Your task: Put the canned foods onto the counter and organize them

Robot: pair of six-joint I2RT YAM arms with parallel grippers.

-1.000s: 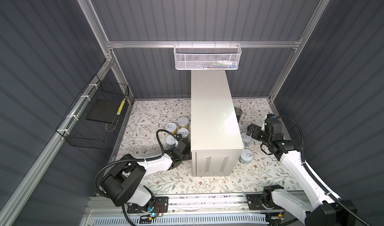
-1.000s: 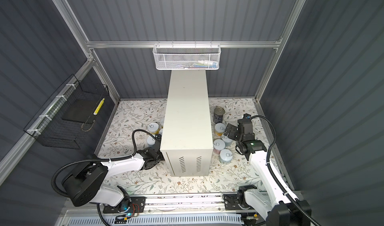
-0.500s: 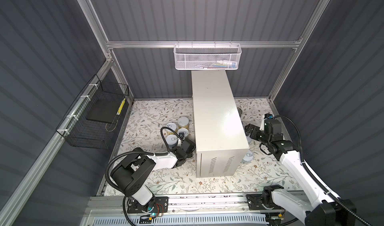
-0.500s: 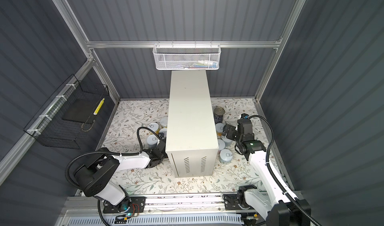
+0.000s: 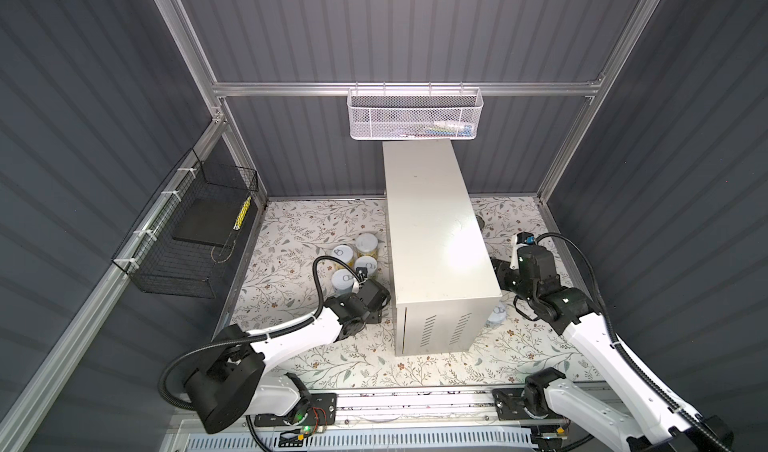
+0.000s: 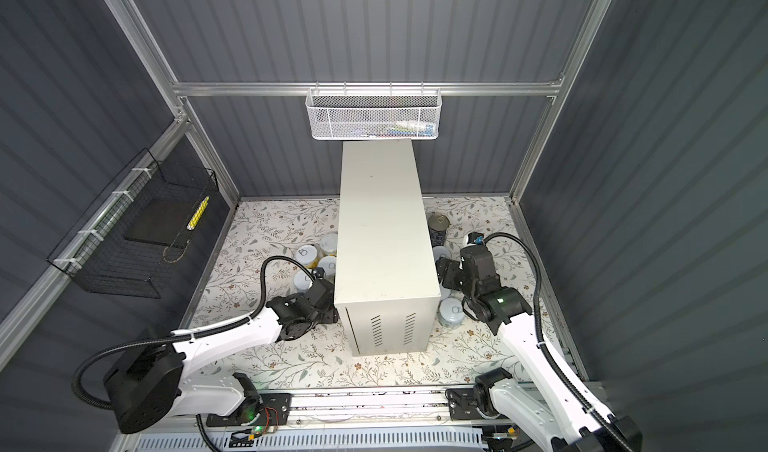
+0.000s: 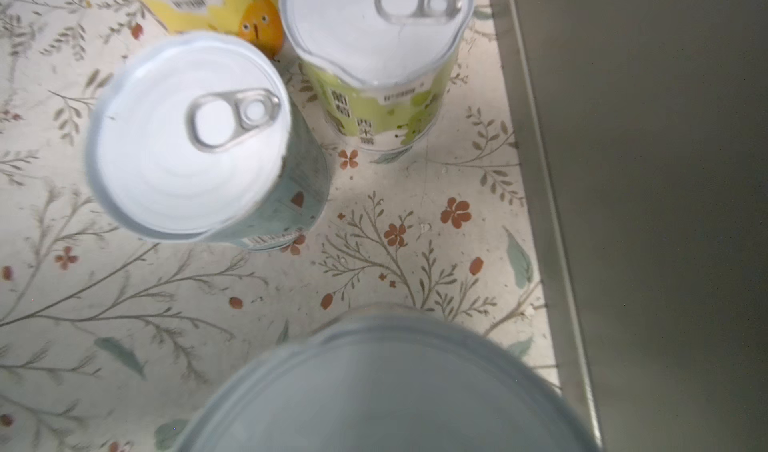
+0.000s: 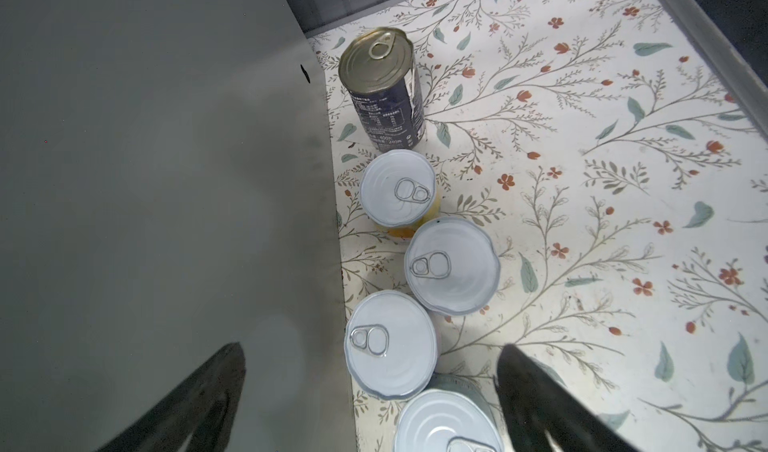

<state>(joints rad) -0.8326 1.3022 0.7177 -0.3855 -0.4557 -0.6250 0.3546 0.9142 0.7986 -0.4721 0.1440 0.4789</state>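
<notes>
Grey ribbed walls (image 5: 415, 34), floral tabletop (image 5: 299, 233), beige counter (image 5: 432, 237)

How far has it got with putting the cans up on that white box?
Nothing is done yet: the counter top is bare. In hand: one can sits right at the left tool, grip unclear; the right tool hangs open over others. Left: all the cans, on the floor.
</notes>
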